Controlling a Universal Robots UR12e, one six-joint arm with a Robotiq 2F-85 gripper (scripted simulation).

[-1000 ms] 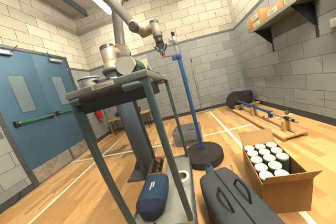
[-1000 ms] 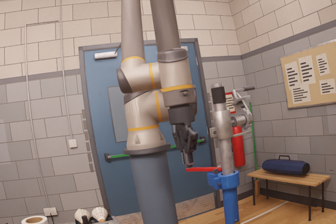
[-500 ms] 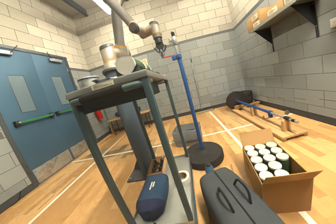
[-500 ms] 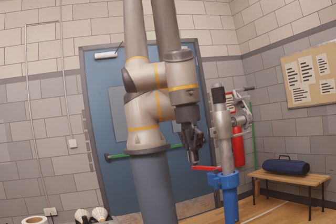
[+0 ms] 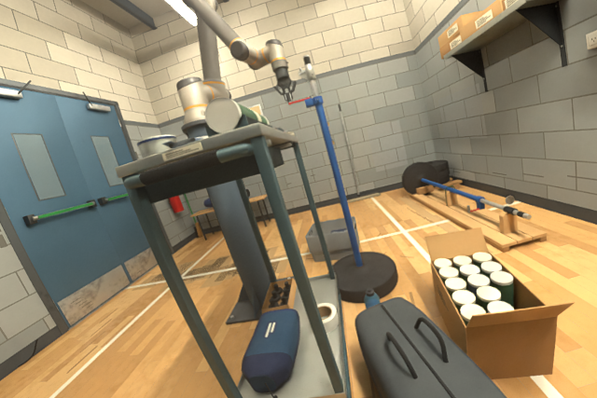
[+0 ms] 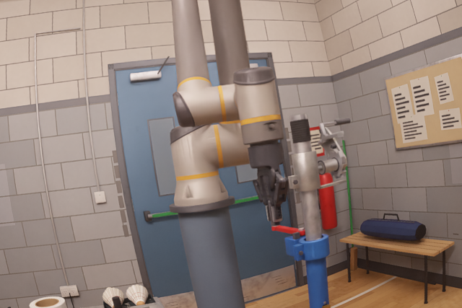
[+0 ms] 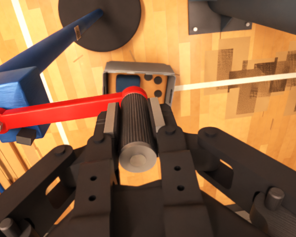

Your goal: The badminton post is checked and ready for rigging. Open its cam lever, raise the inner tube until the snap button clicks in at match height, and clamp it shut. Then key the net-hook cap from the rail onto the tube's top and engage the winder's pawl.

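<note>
The red cam lever (image 7: 59,110) (image 6: 287,229) (image 5: 297,101) sticks out sideways from the blue clamp collar (image 6: 306,247) (image 7: 14,102) at the top of the blue post (image 5: 337,182). My gripper (image 7: 134,112) (image 6: 275,217) (image 5: 287,93) is closed with its two finger pads on either side of the lever's ribbed grey knob (image 7: 136,127), as the wrist camera shows. The silver inner tube (image 6: 308,189) rises out of the collar, with a black ribbed top (image 6: 300,130) and the winder (image 6: 332,152) on its far side. The net-hook cap is not in view.
The post's round black base (image 5: 366,274) stands on the floor beside my stand (image 5: 212,157). A grey bin (image 7: 139,81) lies on the floor straight below the gripper. A box of tubes (image 5: 487,302), a dark case (image 5: 414,350) and a second post on a wooden rack (image 5: 477,206) lie to the right.
</note>
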